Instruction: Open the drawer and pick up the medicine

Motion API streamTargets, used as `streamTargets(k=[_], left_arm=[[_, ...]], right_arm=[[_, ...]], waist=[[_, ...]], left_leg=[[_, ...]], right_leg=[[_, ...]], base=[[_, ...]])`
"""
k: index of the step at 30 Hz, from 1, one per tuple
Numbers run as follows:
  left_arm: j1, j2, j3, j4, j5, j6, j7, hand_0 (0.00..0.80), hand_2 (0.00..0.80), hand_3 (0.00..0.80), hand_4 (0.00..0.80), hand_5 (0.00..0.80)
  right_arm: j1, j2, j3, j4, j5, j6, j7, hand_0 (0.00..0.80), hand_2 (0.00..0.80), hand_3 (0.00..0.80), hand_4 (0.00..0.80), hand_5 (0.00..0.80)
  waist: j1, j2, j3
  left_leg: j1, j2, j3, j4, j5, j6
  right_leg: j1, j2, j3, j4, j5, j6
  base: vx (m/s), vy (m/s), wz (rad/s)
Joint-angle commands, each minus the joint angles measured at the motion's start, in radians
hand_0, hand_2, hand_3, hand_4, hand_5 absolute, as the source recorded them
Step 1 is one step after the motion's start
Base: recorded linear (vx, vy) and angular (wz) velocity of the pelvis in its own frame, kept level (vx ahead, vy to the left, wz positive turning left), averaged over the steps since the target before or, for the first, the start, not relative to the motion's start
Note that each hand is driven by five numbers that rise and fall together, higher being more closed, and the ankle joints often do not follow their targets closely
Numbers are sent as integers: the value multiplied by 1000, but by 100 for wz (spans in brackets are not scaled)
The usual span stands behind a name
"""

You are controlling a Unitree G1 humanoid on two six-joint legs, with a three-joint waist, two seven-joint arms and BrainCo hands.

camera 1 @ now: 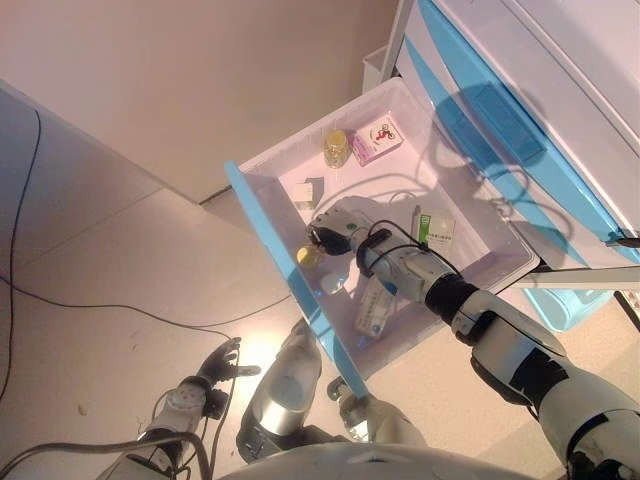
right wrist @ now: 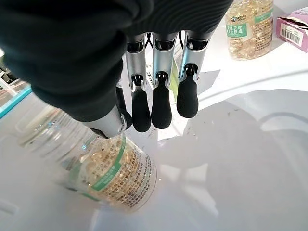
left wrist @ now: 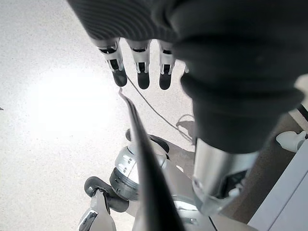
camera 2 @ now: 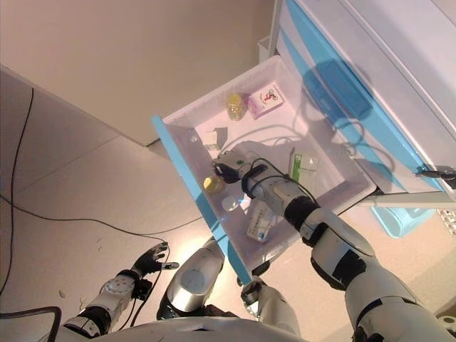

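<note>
The white drawer with a blue front point(camera 1: 291, 270) stands pulled out of the cabinet. My right hand point(camera 1: 345, 225) is inside it, fingers point(right wrist: 161, 103) curled and only starting to open. A clear bottle of yellow capsules point(right wrist: 113, 173) lies just beside the thumb, not gripped; it shows near the drawer front in the left eye view point(camera 1: 310, 256). A second capsule bottle point(camera 1: 336, 148) and a pink box point(camera 1: 377, 139) stand at the drawer's far end. My left hand point(camera 1: 218, 365) hangs low over the floor, fingers point(left wrist: 139, 72) straight, holding nothing.
A green-and-white box point(camera 1: 434, 230), a small white box point(camera 1: 305, 192) and a flat pack point(camera 1: 375, 308) also lie in the drawer. The white cabinet with shut blue drawers point(camera 1: 520, 110) rises on the right. A thin cable point(camera 1: 120, 305) lies on the floor.
</note>
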Motion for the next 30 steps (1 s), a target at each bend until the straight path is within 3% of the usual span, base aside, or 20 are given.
streamTargets(k=[1,2,22,30], left_arm=[[28,11,-36,-20,-15,-25,-3,0,0,0,0,0],[28,10,-37,-19,-16,-25,-1,0,0,0,0,0],[21,20,-21,-26,-1,-13,-7,0,0,0,0,0],[16,21,-17,-25,7,-10,-5,0,0,0,0,0]], right_arm=[[-16,49,29,-73,7,-38,-5,370,370,370,370,370],[-15,48,29,-70,6,-36,-2,0,0,0,0,0],[-15,59,53,-61,-61,-36,55,0,0,0,0,0],[-8,69,55,-62,-27,-70,68,0,0,0,0,0]], waist=[[0,7,11],[-1,7,11],[10,-4,11],[12,-10,12]], left_leg=[[8,-77,9,-12,-52,75],[9,-77,9,-13,-51,75],[11,-76,0,-19,-47,75],[12,-75,-2,-22,-47,75]], right_leg=[[-101,-88,108,63,142,110],[-100,-88,107,63,142,110],[-95,-82,104,63,140,110],[-94,-80,104,61,141,110]], base=[[0,0,0],[0,0,0],[0,0,0],[0,0,0]])
